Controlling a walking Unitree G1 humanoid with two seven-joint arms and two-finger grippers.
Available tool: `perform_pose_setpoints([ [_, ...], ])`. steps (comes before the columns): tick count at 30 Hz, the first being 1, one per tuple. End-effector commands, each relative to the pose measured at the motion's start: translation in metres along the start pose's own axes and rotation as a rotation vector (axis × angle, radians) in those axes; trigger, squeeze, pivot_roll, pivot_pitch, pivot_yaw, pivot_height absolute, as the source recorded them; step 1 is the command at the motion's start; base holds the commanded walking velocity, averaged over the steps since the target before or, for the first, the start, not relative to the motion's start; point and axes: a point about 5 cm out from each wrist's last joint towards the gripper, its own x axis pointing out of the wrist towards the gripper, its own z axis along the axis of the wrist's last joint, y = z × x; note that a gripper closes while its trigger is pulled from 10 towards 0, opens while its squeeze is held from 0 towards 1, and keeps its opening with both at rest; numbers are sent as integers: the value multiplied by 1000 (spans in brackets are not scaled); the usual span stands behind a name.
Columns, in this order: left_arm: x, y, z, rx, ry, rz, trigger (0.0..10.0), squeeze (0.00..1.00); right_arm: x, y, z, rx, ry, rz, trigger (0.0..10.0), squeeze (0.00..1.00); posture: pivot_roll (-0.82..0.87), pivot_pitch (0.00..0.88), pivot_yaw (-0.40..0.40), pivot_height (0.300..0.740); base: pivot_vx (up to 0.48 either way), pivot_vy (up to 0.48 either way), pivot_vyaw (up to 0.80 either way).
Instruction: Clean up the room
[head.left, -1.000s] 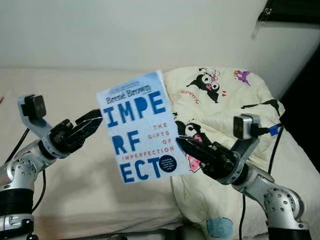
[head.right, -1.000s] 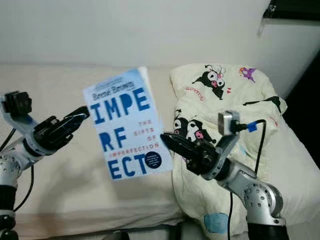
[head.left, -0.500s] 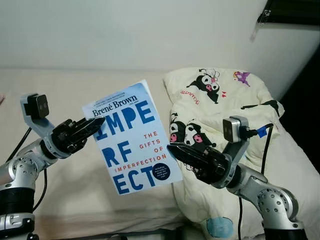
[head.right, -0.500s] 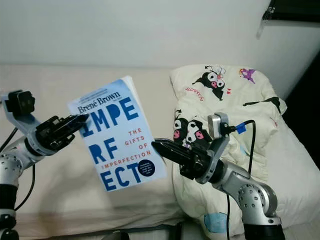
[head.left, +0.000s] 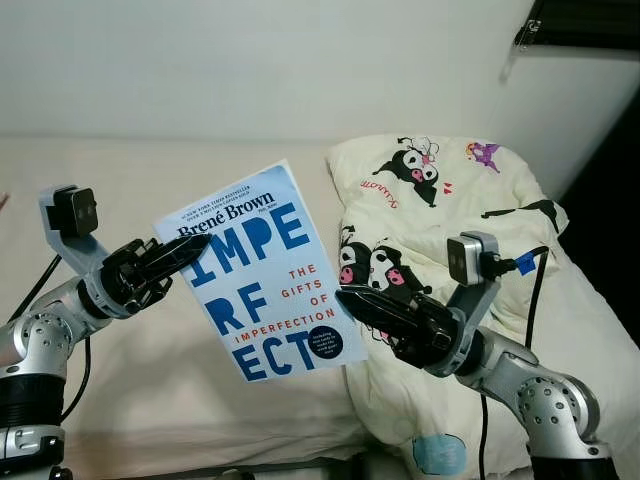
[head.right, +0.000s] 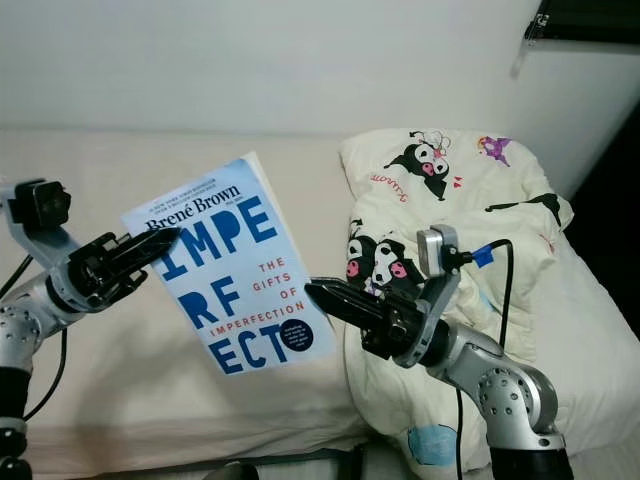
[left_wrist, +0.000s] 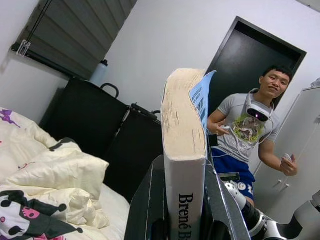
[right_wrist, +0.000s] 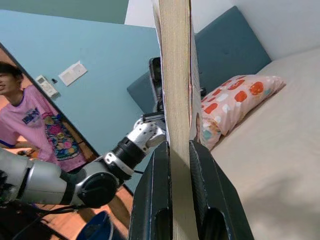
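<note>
Blue-and-white paperback book (head.left: 265, 275) tilting further left | both my grippers, left gripper (head.left: 190, 246) and right gripper (head.left: 352, 300), clamping it above beige bed (head.left: 150, 370) | not yet put away.

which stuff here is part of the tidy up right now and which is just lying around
In the job:
- book, held up above the bed
- left gripper, shut on its spine edge
- right gripper, shut on the opposite edge

Just lying about:
- cartoon-print duvet, bunched on the bed
- bed
- spotted pillow
- black suitcases
</note>
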Motion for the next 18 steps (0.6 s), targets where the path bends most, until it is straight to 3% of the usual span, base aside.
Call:
perform_pose_setpoints([
  [1, 1, -2, 4, 19, 15, -2, 0, 0, -6, -2, 8, -50, -37, -31, 0, 0, -141, 104, -37, 620, 0, 0, 0],
  [2, 1, -1, 5, 30, 0, 12, 0, 0, -7, -12, 11, -101, -43, -124, 627, 0, -142, 105, -38, 620, 0, 0, 0],
  [4, 1, 0, 6, 34, -3, 17, 0, 0, -7, -15, 11, -118, -43, -156, 627, 0, -142, 105, -38, 620, 0, 0, 0],
  [5, 3, 0, 8, 46, -26, 24, 0, 0, -9, -25, 17, -136, -96, -239, 10000, 0, -144, 109, -38, 620, 0, 0, 0],
  [8, 3, 0, 9, 49, -33, 26, 0, 0, -9, -28, 18, -140, -112, -263, 10000, 0, -144, 109, -38, 620, 0, 0, 0],
  [9, 4, 5, 15, 85, -88, 78, 0, 0, -14, -37, 26, -132, -199, -330, 10000, 1000, -141, 113, -38, 620, 0, 0, 0],
  [10, 4, 10, 21, 108, -146, 125, 0, 0, -20, -43, 33, -114, -278, -377, 10000, 1000, -140, 113, -38, 620, 0, 0, 0],
  [14, 3, 15, 29, 135, -232, 187, 0, 0, -29, -49, 39, -80, -384, -427, 10000, 1000, -140, 113, -37, 620, 0, 0, 0],
  [18, 7, 32, 46, 212, -502, 415, 0, 0, -27, -50, 22, 16, -447, -405, 10000, 1000, -143, 118, -46, 620, 0, 0, 0],
])
